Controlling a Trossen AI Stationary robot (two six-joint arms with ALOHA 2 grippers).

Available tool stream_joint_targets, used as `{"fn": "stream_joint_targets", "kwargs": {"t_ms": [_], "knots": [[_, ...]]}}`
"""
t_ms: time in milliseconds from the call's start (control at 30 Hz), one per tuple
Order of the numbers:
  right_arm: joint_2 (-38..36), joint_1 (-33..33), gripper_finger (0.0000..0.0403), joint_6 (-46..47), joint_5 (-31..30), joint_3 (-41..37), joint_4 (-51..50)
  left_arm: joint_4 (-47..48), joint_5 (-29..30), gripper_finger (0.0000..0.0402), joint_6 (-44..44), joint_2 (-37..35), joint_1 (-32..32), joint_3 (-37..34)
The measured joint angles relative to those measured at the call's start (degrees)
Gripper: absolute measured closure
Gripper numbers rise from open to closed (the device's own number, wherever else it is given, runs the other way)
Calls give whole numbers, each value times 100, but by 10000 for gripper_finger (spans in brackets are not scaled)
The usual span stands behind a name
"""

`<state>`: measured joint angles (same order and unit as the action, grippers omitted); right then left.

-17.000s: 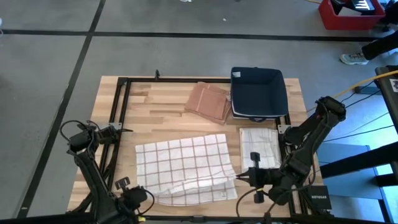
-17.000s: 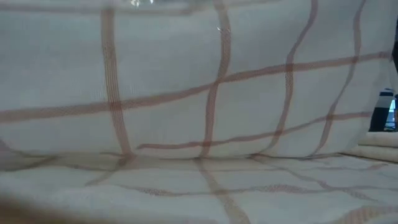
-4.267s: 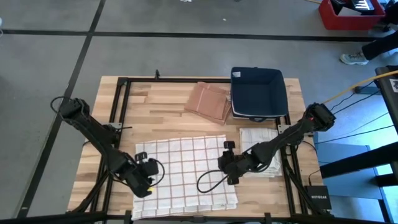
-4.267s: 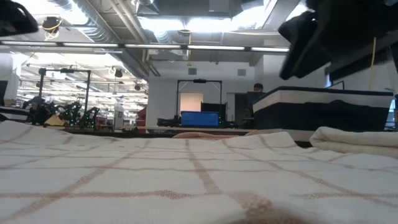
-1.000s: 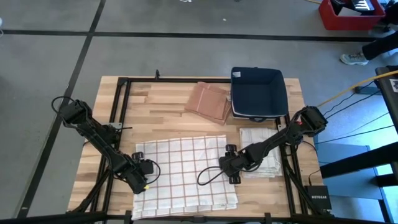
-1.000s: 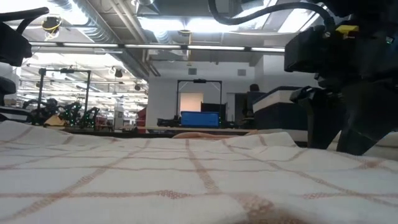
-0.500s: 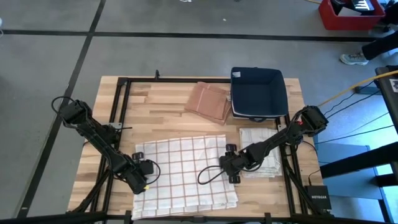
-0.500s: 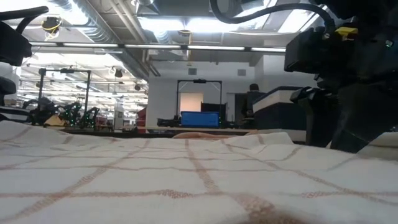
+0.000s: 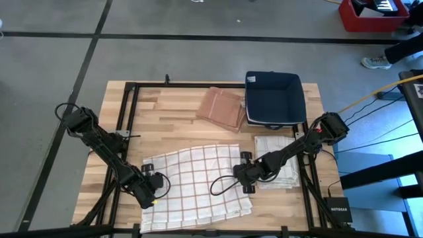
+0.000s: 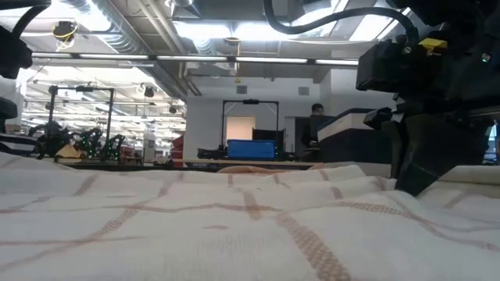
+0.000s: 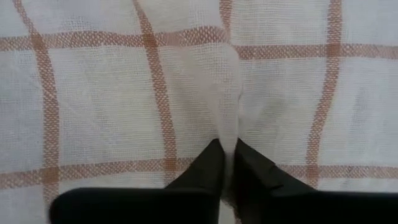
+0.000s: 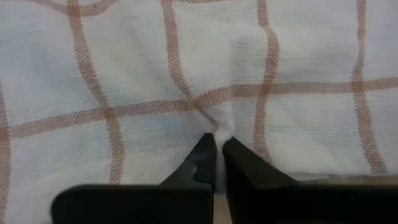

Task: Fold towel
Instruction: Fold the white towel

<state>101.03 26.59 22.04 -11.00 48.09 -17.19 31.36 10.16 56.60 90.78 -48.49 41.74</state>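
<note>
The wooden table [image 9: 178,112] carries the checked towel [image 9: 195,185], spread slightly rumpled across its near middle, between the two arms. A dark blue bin [image 9: 273,98] stands at the far right, a brown folded cloth [image 9: 221,108] just beside it, a folded pale towel [image 9: 281,158] nearer. The left gripper [image 9: 157,182] pinches the checked towel's left edge, jaws narrow on a raised ridge of cloth; the right gripper [image 9: 239,173] pinches its right edge likewise.

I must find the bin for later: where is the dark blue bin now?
In the high view the dark blue bin sits at the table's far right, beside the brown folded cloth and beyond the folded white towel.
</note>
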Motion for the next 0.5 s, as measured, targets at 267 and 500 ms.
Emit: {"fn": "stream_joint_targets", "kwargs": {"t_ms": [267, 500], "knots": [[0, 0, 392, -13, 0, -2, 8, 11, -1, 391, 25, 0, 0, 0], [7, -4, 310, 169, 255, 66, 8, -101, 6, 363, 169, 0, -28, -13]]}}
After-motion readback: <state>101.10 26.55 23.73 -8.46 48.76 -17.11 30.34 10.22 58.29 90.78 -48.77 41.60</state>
